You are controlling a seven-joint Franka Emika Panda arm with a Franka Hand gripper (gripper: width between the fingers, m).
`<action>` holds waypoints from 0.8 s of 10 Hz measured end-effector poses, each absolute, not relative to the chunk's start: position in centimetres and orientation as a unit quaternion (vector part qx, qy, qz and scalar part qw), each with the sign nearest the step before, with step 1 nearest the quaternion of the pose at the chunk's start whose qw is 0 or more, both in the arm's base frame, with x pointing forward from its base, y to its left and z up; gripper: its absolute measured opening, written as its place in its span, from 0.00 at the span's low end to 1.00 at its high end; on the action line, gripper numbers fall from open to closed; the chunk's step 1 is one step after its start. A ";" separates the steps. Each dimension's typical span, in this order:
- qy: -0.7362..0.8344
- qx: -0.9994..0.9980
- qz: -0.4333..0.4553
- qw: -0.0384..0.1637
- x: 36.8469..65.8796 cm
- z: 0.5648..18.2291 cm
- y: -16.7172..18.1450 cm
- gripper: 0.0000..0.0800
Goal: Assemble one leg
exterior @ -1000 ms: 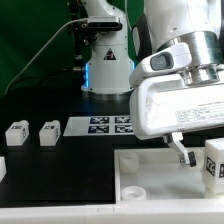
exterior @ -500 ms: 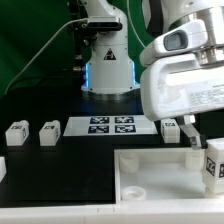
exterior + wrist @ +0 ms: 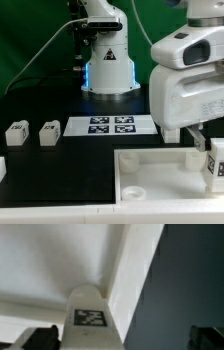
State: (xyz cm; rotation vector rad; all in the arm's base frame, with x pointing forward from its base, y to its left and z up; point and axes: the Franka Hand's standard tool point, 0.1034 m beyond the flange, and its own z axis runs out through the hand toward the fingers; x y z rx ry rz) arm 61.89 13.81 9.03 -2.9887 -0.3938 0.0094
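Note:
One leg, a small white block with a tag mark, stands upright on the large white board with holes at the exterior view's right edge. My gripper hangs just above and beside it. In the wrist view the same leg rises between my dark fingers, close to one of them, with a wide gap to the other. The gripper is open and grips nothing. Two more legs lie on the black table at the exterior view's left.
The marker board lies on the table in front of the robot base. Another white part shows at the exterior view's left edge. The black table runs along the board's edge in the wrist view.
My gripper has moved toward the exterior view's right, over the leg at the right edge. The other legs and the boards have not moved.

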 end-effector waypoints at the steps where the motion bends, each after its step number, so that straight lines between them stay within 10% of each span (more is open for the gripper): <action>1: -0.129 -0.990 -0.011 0.063 62.4 8.7 13.7 0.81; 6: -0.123 -0.990 -0.012 0.063 62.9 7.9 12.4 0.81; 8: -0.123 -0.990 -0.012 0.063 62.9 7.8 12.4 0.62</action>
